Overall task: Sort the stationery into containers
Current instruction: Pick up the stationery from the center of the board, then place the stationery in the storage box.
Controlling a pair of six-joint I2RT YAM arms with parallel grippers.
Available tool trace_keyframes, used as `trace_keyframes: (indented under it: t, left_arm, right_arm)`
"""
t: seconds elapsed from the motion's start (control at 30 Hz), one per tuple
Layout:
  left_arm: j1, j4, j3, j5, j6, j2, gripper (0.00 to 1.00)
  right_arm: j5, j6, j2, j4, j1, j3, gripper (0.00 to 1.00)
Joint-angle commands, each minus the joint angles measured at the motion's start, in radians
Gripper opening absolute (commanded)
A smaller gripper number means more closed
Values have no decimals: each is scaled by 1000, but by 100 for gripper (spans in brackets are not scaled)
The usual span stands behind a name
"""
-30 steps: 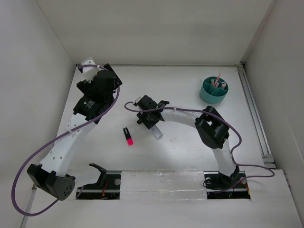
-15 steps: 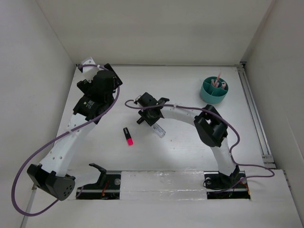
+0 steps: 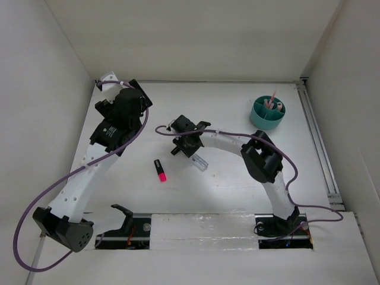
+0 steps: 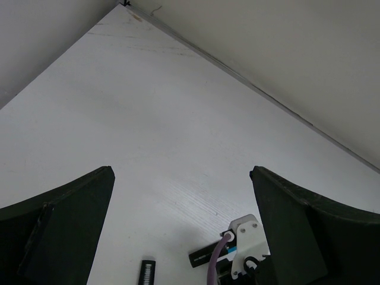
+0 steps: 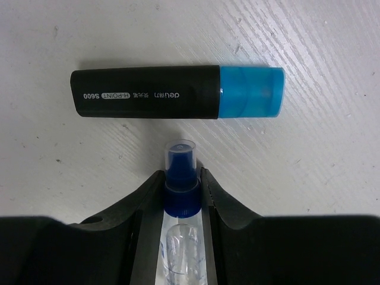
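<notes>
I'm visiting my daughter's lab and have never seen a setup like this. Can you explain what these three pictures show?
This is a robot with two arms, a left arm and a right arm, bolted at the near edge of a white table. Its job is sorting stationery.

The wide picture comes from a fixed camera above and behind the arms. The other two come from small cameras on the wrists, so each shows its own fingers.

The left gripper hangs wide open above the table and holds nothing. The right gripper is shut on a clear blue-capped bottle. The bottle is close to, but not touching, a black marker with a blue cap that lies flat. A second marker, pink-capped, lies nearer the arm bases.

At the far right stands a round teal organiser, which holds a pink pencil and a few other items.
</notes>
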Motion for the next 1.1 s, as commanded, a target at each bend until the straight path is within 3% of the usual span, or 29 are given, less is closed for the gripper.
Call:
trace_keyframes:
  t: [0.0,0.07,0.1,0.17,0.37,0.57,0.73,0.87,1.03,1.07]
  left_arm:
    - [-1,28,23,-9,15,-27,100]
    - [-1,28,23,-9,15,-27,100]
    - [-1,28,23,-9,15,-27,100]
    - [-1,28,23,-9,15,-27,100]
    - [-1,28,23,-9,15,-27,100]
    - [-1,28,13,-9,15,-27,100]
    - [-1,48,13,2,26,-27,100]
    - [-1,48,4,23,26,-27,100]
    - [-1,57,4,33,35,-27,100]
    - [-1,57,4,42,35,-27,100]
  right_arm:
    - [-7,-30,44,-45,-6,36,33]
    - [3,-30,44,-45,-6,36,20]
    - [3,-30,44,-45,-6,36,7]
    - [13,-30,34,-45,-6,36,0]
    - [-29,-19,-136,39,-55,-50,0]
    - [-208,9,-391,287,-195,-189,0]
    - [-426,24,-688,779,-404,-527,0]
    - [-582,79,-796,1072,-605,-679,0]
    - [-512,79,-862,1225,-764,-748,0]
    - [-512,103,-862,1333,-789,-790,0]
